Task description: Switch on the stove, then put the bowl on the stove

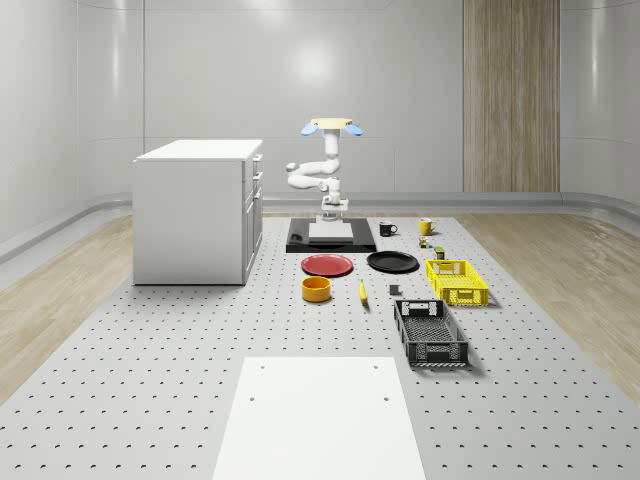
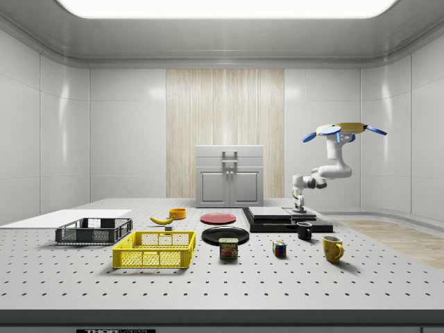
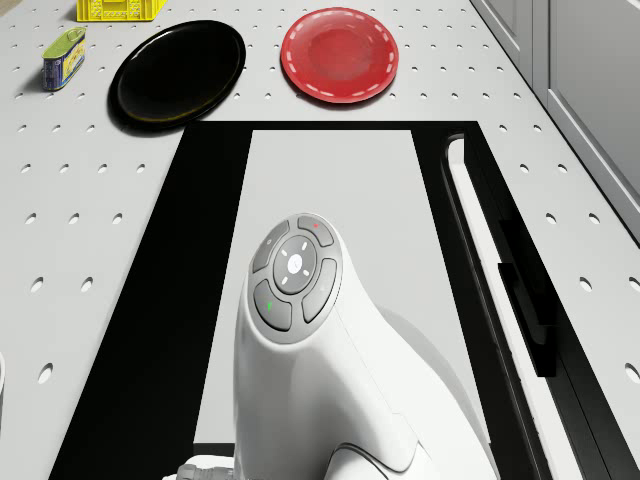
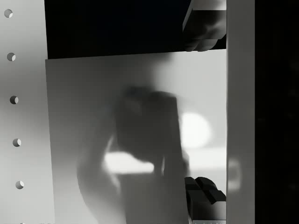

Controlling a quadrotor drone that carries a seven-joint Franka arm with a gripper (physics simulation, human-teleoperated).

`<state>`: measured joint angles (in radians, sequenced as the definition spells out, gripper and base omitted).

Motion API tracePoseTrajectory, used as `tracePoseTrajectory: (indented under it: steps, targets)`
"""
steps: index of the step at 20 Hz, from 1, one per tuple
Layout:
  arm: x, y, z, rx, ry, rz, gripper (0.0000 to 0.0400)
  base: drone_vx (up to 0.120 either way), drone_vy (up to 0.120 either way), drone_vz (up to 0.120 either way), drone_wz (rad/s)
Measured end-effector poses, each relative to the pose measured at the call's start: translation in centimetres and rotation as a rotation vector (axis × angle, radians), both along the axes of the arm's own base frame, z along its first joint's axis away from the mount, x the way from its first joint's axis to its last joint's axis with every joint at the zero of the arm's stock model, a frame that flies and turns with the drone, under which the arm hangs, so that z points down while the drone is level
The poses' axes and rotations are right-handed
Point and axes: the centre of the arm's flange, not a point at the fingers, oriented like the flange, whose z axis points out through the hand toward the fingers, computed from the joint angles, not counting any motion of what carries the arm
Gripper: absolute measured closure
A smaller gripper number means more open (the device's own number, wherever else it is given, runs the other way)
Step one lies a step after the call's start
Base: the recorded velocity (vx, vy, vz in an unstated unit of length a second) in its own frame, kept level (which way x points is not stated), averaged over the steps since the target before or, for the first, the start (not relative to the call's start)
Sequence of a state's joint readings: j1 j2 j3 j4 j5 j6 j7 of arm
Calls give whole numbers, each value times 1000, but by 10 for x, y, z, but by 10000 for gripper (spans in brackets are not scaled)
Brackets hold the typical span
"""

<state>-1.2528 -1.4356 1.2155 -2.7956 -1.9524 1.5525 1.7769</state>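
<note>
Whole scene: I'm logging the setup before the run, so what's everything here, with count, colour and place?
stove: 1, black, beside cabinet
bowl: 1, orange, near red plate
plates: 2, red, black, before stove
crates: 2, yellow, black
mugs: 2, black, yellow
banana: 1, yellow
can: 1
cube: 1, multicoloured
cabinet: 1, white
drone: hovers over stove
gripper: just above stove
</note>
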Motion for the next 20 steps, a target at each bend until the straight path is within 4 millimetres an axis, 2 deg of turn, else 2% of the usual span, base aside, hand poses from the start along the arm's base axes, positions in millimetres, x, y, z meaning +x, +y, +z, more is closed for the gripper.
tracePoseTrajectory:
  steps: [9,12,13,20]
  targets:
    - [2,13,3,12,1,-83,0,0,0,0,0]
    - [1,7,3,13,1,-75,0,0,0,0,0]
    - [3,14,4,18,1,-114,0,0,0,0,0]
    - [1,-4,3,13,1,-78,0,0,0,0,0]
